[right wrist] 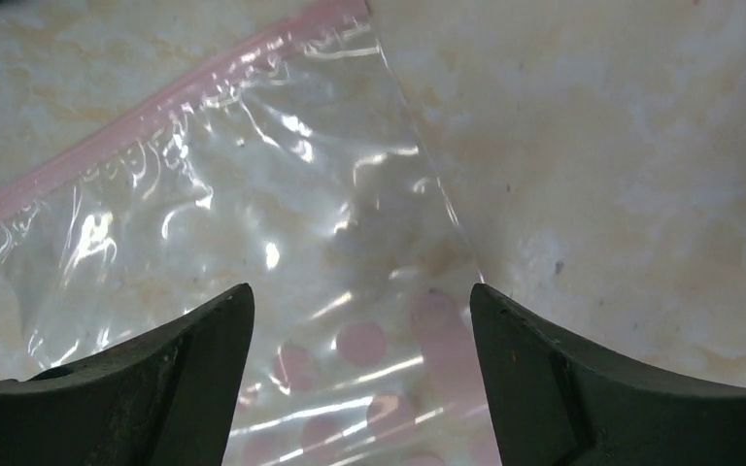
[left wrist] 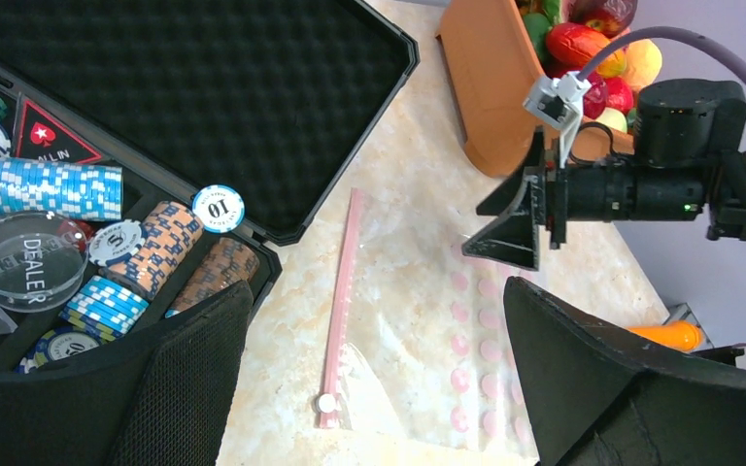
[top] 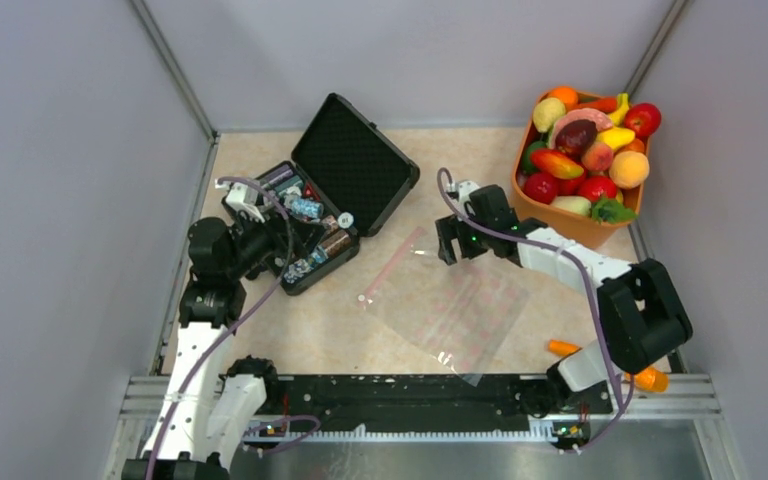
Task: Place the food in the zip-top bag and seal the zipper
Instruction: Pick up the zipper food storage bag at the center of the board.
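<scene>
1. One zip-top bag (top: pixel 450 305) lies flat on the counter (top: pixel 330 325), centre, with its zipper (top: pixel 396 263) along the far-left edge.
2. Food (top: pixel 585 150) sits heaped in the orange bin (top: pixel 560 218), far right, apart from the bag.
3. Right gripper (right wrist: pixel 359 291) hovers over the bag's far corner, jaws spread, holding nothing.
4. Left gripper (left wrist: pixel 377 289) gapes wide too, above the black case (top: pixel 355 165) on the left.

Boxed in by grey walls (top: pixel 50 200) at nine, twelve and three o'clock; floored with a beige marbled tabletop (top: pixel 330 330); edged at six o'clock by a metal rail (top: pixel 695 398); lit evenly.
</scene>
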`<move>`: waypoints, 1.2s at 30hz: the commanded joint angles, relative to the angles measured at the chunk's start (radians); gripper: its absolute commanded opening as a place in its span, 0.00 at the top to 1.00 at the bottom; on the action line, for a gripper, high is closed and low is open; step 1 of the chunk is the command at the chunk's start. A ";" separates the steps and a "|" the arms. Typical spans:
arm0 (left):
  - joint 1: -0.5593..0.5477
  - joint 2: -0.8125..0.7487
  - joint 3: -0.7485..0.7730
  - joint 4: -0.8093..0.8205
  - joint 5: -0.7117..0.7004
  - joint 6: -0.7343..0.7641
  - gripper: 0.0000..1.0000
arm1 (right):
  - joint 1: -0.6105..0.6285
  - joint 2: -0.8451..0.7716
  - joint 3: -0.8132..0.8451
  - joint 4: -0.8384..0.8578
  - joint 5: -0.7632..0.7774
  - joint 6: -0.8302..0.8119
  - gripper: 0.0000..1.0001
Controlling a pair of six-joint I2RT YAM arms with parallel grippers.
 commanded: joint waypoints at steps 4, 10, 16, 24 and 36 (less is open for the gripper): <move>0.000 -0.060 -0.005 -0.048 -0.028 0.049 0.01 | 0.059 0.087 -0.039 0.444 0.027 -0.256 0.19; 0.000 -0.080 -0.010 -0.070 -0.048 0.057 0.01 | 0.070 0.184 -0.034 0.503 0.033 -0.440 0.13; 0.000 -0.093 -0.006 -0.085 -0.063 0.068 0.01 | 0.067 0.248 0.061 0.377 -0.017 -0.455 0.13; -0.001 -0.094 -0.005 -0.093 -0.078 0.072 0.01 | 0.062 0.333 0.147 0.245 -0.046 -0.433 0.14; 0.000 -0.096 -0.011 -0.076 -0.101 0.062 0.01 | 0.062 0.413 0.202 0.107 -0.033 -0.439 0.24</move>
